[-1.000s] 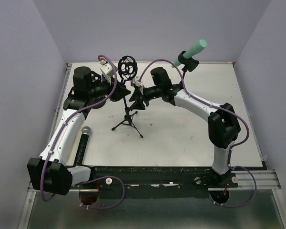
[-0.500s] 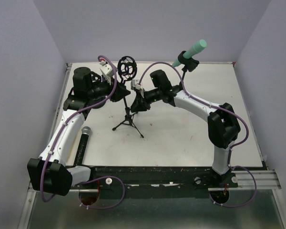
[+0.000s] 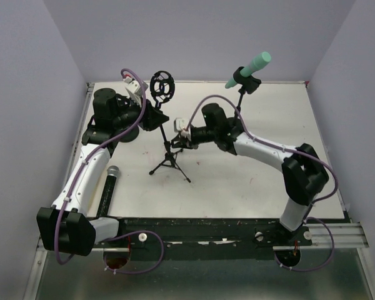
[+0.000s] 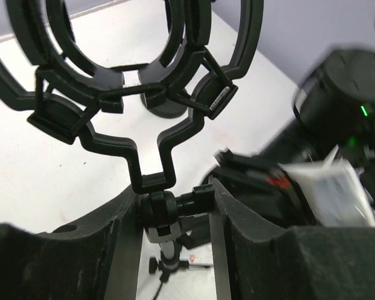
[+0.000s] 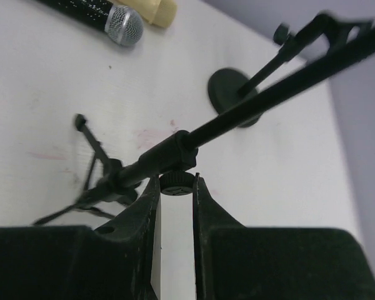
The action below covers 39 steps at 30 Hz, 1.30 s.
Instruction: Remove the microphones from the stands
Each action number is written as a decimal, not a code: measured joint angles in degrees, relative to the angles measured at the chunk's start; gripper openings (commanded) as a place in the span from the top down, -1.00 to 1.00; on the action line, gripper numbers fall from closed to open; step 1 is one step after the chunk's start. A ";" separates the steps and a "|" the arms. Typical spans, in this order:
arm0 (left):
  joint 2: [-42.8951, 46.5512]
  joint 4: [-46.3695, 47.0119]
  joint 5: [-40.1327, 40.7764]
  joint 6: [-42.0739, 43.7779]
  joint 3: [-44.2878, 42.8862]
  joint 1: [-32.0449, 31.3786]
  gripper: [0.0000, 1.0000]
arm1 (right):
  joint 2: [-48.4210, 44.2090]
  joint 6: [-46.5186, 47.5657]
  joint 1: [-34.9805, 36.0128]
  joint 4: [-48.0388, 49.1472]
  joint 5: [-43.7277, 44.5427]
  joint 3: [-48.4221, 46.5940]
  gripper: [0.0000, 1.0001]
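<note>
A black tripod stand (image 3: 169,159) carries an empty ring-shaped shock mount (image 3: 162,84) and leans left. My left gripper (image 3: 158,119) is shut on the swivel joint (image 4: 159,209) under the mount (image 4: 144,94). My right gripper (image 3: 177,142) is shut on the small round knob (image 5: 177,183) below the stand's pole collar (image 5: 150,162). A black microphone with a silver grille (image 3: 110,181) lies on the table at the left, also seen in the right wrist view (image 5: 106,19). A teal microphone (image 3: 250,67) sits clipped on a second stand at the back.
The second stand has a round black base (image 5: 234,97) to the right of the tripod and further back. A tan object (image 5: 157,9) lies by the black microphone's grille. The white table (image 3: 256,181) ends at a dark rail in front, with purple walls around it.
The right gripper has closed on the knob. The left gripper has turned a little and the stand's top with the shock mount has tilted left with it.
</note>
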<state>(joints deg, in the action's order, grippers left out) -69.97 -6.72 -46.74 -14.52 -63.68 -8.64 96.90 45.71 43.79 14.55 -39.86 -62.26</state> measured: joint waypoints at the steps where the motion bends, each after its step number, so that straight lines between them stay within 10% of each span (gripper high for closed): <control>1: 0.00 0.35 0.02 -1.53 0.20 0.02 1.00 | -1.73 4.59 0.96 6.36 1.44 4.81 0.99; 7: -0.42 3.78 2.49 -4.33 0.74 1.09 1.00 | 6.75 27.04 2.45 41.03 4.13 14.43 0.89; 9: -0.68 4.46 2.97 -4.44 0.74 1.20 1.00 | 8.55 30.29 2.45 45.70 4.55 15.10 0.59; 13: -1.01 5.14 2.97 -5.68 0.72 1.07 1.00 | 8.52 34.18 2.49 48.96 6.32 17.51 -0.63; 18: -1.88 4.15 2.82 -6.56 0.59 1.01 1.00 | 4.02 32.30 1.11 47.71 10.45 20.31 -0.99; 29: -1.95 3.76 2.47 -4.57 0.37 1.49 1.00 | -5.03 -13.77 -11.63 5.27 6.56 -9.66 -0.99; 39: -2.47 3.91 2.32 -5.46 0.37 2.64 1.00 | 4.92 -43.19 -14.12 -6.47 -13.05 -13.22 -0.85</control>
<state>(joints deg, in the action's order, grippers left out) -72.44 -2.81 -44.42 -19.99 -63.31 -6.00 101.82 2.52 29.67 8.08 -52.90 -75.48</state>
